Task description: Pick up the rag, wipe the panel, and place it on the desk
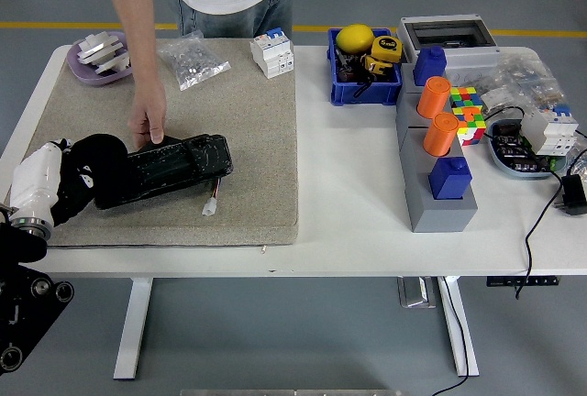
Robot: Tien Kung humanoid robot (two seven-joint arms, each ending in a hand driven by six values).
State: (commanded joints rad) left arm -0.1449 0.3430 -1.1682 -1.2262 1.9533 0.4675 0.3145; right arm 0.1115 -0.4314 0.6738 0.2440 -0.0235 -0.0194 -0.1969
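A long black panel [179, 165] lies on the beige mat [248, 112] at the table's left. My left hand [78, 181], white with a black forearm, is at the panel's left end, shut on the black rag [99, 153], which rests against that end. A person's hand [147, 123] presses on the panel's far edge and steadies it. A small white connector [211, 206] on a wire lies just in front of the panel. My right hand is not in view.
A purple tray of metal parts [96, 57], a plastic bag [191, 59] and a white breaker [272, 52] line the mat's far edge. A blue bin [364, 71], a grey stand with orange cylinders [440, 135] and a colour cube [466, 112] fill the right side.
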